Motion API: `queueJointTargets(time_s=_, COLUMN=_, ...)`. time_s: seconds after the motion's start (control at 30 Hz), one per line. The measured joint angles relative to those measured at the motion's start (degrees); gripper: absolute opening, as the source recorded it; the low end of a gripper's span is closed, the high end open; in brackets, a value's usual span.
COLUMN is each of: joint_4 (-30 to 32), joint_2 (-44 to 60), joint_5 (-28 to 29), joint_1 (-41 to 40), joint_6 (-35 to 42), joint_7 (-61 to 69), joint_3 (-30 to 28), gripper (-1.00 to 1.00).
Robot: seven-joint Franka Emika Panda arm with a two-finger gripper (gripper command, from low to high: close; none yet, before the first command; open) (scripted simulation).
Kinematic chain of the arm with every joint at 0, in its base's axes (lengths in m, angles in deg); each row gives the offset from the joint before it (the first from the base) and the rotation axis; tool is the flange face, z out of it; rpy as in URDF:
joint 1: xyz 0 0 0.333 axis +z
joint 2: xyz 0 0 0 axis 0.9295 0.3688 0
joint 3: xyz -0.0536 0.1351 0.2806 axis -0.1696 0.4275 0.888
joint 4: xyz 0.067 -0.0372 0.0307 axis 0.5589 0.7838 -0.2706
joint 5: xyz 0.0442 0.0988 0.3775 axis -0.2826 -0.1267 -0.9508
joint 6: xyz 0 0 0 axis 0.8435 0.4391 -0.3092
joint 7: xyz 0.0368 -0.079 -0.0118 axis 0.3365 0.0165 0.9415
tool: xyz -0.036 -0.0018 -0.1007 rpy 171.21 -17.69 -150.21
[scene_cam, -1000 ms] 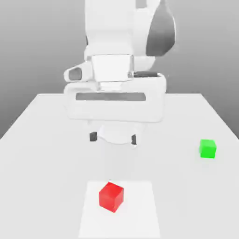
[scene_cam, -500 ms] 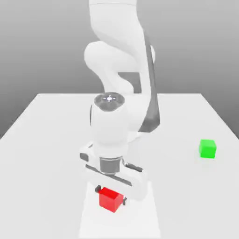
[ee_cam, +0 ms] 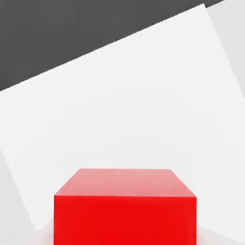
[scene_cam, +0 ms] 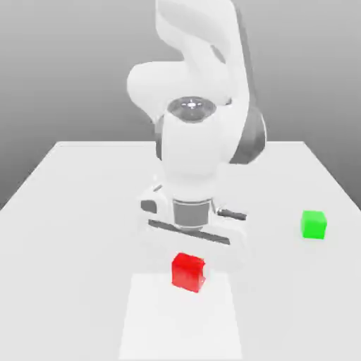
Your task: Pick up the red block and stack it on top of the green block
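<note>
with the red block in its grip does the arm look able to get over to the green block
Probably yes. The gripper is shut on the red block, and the table between it and the green block lies bare, nothing blocking the way.

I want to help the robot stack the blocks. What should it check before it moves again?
1. Tool shut on the red block: ok.
2. Red block lifted off the table: ok, it hangs above the white patch.
3. Green block free on top: ok.
4. Way across to the green block open: ok.
5. Red block square in the grip: cannot tell.
</note>
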Motion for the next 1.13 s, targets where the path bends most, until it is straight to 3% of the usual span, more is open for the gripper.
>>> queueJointTargets(time_s=0.33, joint_4=2.6, joint_2=-6.3, joint_5=-5.8, joint_1=20.5, joint_6=3.2, joint_7=20.5, joint_3=10.3, gripper=-1.0)
queueJointTargets(time_s=0.6, joint_4=4.7, joint_2=-10.3, joint_5=-6.8, joint_1=36.5, joint_6=5.2, joint_7=34.0, joint_3=19.0, gripper=-1.0)
queueJointTargets(time_s=0.93, joint_4=4.0, joint_2=-0.5, joint_5=13.0, joint_1=31.9, joint_6=-0.6, joint_7=21.4, joint_3=21.1, gripper=-1.0)
queueJointTargets(time_s=1.13, joint_4=4.0, joint_2=4.4, joint_5=17.5, joint_1=31.3, joint_6=-5.9, joint_7=18.2, joint_3=20.9, gripper=-1.0)
